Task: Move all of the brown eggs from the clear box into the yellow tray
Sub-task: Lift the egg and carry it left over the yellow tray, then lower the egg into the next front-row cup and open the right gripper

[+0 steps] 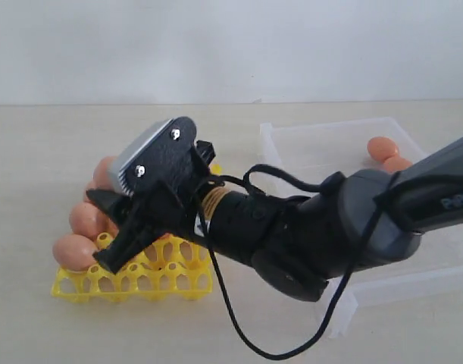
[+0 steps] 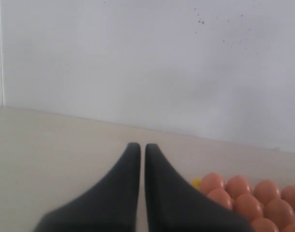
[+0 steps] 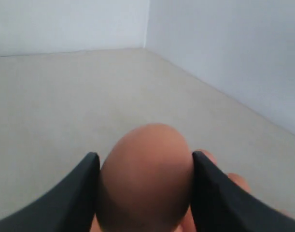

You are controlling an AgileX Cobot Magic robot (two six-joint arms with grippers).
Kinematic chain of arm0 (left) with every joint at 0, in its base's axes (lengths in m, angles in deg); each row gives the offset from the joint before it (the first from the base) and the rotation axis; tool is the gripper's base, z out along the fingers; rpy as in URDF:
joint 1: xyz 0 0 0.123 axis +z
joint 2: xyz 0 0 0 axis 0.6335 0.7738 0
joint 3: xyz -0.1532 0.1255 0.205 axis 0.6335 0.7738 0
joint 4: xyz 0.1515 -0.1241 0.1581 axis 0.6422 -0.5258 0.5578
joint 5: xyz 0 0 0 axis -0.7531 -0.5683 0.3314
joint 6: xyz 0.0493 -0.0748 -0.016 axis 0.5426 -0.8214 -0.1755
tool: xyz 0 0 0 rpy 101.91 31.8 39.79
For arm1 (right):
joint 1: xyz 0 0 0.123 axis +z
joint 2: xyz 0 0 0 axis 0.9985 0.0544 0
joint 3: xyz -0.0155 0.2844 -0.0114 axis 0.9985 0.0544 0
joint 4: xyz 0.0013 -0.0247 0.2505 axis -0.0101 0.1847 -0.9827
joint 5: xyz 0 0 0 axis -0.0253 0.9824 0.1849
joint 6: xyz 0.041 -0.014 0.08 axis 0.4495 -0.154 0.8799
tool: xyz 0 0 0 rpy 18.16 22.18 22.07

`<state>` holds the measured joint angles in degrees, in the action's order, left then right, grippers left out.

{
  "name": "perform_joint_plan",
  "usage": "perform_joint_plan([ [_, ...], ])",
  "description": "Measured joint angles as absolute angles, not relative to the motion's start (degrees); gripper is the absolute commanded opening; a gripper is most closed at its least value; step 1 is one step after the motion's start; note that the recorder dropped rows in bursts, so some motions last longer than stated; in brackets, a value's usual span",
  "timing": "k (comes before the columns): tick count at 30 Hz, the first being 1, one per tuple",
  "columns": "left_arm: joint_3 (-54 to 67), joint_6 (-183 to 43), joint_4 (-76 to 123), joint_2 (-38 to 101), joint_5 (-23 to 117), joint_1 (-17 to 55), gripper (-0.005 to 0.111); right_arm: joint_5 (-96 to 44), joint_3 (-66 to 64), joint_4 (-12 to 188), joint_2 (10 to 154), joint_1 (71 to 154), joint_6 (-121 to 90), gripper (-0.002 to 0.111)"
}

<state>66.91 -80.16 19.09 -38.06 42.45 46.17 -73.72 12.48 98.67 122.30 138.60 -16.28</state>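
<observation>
Exterior view: the bench carries the clear box on the right and the smaller yellow tray on the left, well apart. The right arm reaches across from the box side and hangs over the tray. Its right fingers slant down toward the near rows. Two boxed eggs lie in the box's far right corner. The tray eggs fill the far and left cups, while the near cups look empty.

In the right wrist view those fingers stand wide apart and grip one held egg, one finger against each flank. Its long axis seems to run along the fingers, not across them.

In the left wrist view the left fingers are pressed together on nothing, high over the bench with the tray's eggs just beside them.

The coming move turns on the held egg and an empty cup. That cup should lie below and slightly ahead of the fingertips, toward the tray's near edge. The egg points down the slanted fingers, so it would likely enter end-first but tilted. The wrist hides which cup sits directly beneath.
</observation>
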Motion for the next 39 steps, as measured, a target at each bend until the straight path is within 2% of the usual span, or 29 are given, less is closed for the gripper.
perform_joint_plan([
  [9, 66.91, -80.16, 19.09, -38.06, 42.45, 46.17, 0.004, -74.86, 7.29, 123.23, 129.84, 132.64, -3.64, 0.000],
  [18, 66.91, -80.16, 19.09, -38.06, 42.45, 46.17, 0.004, -71.02, 3.84, 139.99, 131.02, 131.94, 2.92, 0.000],
  [27, 66.91, -80.16, 19.09, -38.06, 42.45, 46.17, 0.004, -68.35, -0.03, 148.69, 132.44, 131.86, 9.02, 0.000],
  [39, 66.91, -80.16, 19.09, -38.06, 42.45, 46.17, 0.004, -67.00, -2.41, 150.97, 134.69, 131.58, 12.68, 0.000],
])
